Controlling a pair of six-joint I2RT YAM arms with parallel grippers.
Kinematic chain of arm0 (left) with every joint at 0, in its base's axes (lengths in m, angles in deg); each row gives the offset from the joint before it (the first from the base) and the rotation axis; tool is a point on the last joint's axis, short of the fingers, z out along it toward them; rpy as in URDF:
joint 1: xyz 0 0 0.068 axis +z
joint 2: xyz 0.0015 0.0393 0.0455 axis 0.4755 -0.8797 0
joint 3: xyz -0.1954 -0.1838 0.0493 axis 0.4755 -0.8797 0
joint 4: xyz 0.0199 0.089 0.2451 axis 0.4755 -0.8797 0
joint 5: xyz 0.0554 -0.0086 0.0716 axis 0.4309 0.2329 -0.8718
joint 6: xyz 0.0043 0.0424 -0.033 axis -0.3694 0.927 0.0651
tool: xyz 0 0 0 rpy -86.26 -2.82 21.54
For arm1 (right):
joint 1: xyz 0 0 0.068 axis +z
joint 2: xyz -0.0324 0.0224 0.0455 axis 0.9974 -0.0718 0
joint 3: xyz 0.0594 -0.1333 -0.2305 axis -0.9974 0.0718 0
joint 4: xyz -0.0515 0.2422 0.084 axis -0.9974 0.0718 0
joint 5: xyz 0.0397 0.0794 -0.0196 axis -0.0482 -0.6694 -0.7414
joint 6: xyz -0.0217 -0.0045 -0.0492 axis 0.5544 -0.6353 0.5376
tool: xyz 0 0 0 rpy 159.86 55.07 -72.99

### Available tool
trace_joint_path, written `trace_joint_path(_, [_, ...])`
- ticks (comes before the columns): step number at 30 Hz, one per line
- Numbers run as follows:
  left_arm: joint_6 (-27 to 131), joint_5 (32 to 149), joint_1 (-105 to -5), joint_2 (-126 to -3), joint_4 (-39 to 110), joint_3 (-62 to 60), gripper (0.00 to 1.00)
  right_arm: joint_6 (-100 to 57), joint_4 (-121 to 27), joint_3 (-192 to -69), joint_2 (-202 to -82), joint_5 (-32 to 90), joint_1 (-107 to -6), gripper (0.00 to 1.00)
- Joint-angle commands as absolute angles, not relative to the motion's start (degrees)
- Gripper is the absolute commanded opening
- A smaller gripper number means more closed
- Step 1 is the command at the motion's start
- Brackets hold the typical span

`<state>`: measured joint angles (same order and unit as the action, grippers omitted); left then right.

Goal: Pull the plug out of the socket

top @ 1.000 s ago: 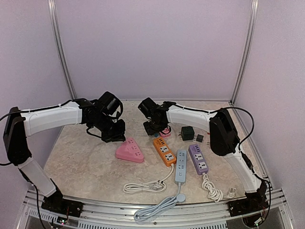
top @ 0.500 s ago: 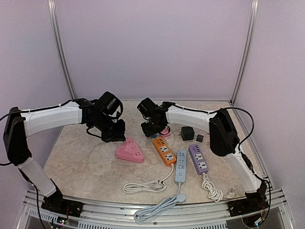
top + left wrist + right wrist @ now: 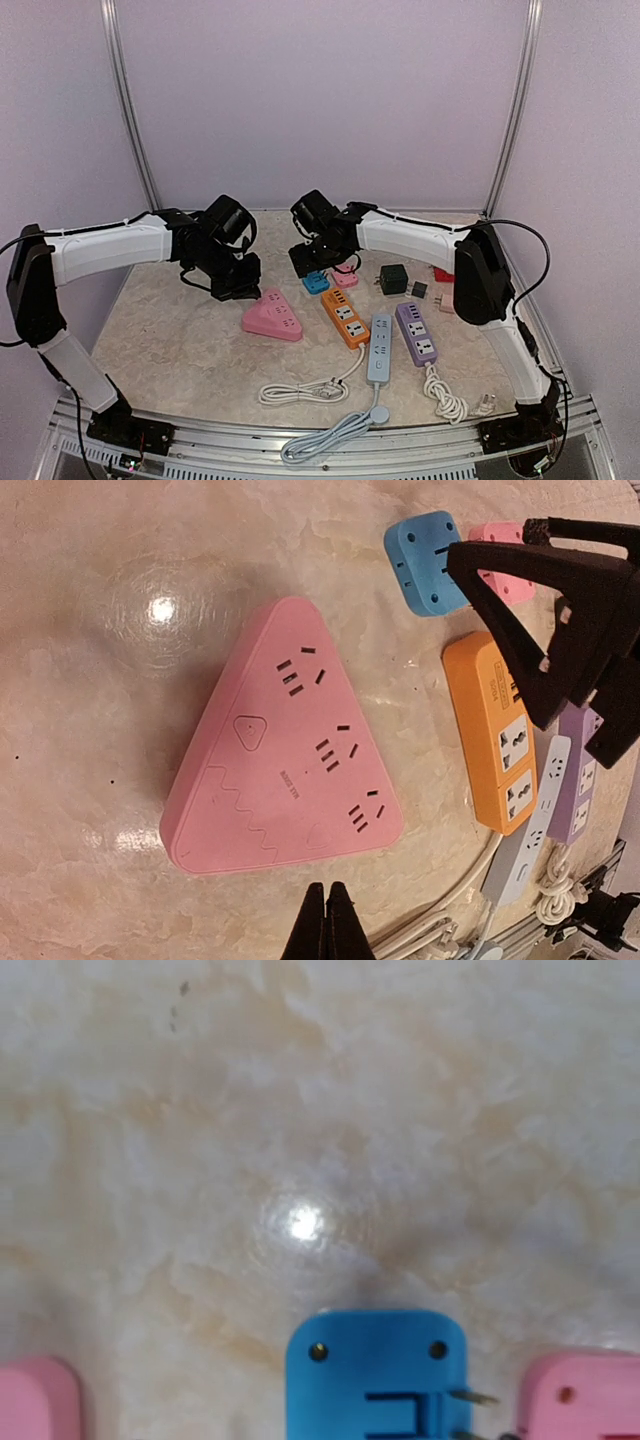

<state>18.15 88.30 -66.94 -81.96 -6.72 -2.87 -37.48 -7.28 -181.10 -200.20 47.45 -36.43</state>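
Blue square plastic adapter [image 3: 316,282] lies on beige marble table [image 3: 170,340], mid-back, just left of small pink plastic adapter [image 3: 345,278]. Orange plastic power strip [image 3: 344,317] sits in front of both, not touching. Pink triangular plastic socket block [image 3: 272,316] is left of it. To the right, side by side: long grey plastic strip [image 3: 380,348], then purple plastic strip [image 3: 416,333]. Dark green cube adapter [image 3: 393,278] & small black cube [image 3: 419,289] are behind purple strip. White cords [image 3: 300,390] coiled nr front edge.

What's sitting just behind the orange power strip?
Past the orange power strip lie a blue adapter and a small pink adapter. The right gripper above hides the table farther back.
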Motion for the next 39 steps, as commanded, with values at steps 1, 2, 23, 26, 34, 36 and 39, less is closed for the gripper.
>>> trace_joint_path(1, [19.2, 87.8, -66.5, -80.3, -6.5, -3.2, 0.0, -37.9, -10.2, -177.0, -193.2, 47.9, -36.4, 0.76])
trace_joint_path(2, [19.3, 87.7, -66.4, -80.2, -6.5, -3.1, 0.0, -37.8, -10.9, -175.8, -191.9, 48.3, -36.6, 0.79])
trace_joint_path(23, [24.0, 80.5, -61.6, -69.2, -4.9, -3.9, 0.38, -36.1, -39.3, -126.4, -146.8, 63.4, -44.9, 1.0])
trace_joint_path(26, [24.8, 78.7, -60.4, -66.9, -4.5, -4.7, 0.62, -33.8, -44.1, -119.0, -140.3, 66.5, -47.0, 1.0])
trace_joint_path(34, [26.1, 75.8, -53.5, -59.1, -0.8, -10.2, 0.99, -27.8, -52.6, -101.0, -125.2, 64.6, -57.4, 1.0])
trace_joint_path(36, [25.7, 75.0, -51.1, -56.8, -0.1, -12.6, 0.99, -25.5, -54.7, -97.2, -122.6, 64.2, -60.3, 1.0])
trace_joint_path(39, [25.6, 75.1, -47.2, -53.8, 1.8, -16.0, 0.99, -22.1, -61.8, -89.7, -118.4, 61.6, -65.8, 1.0])
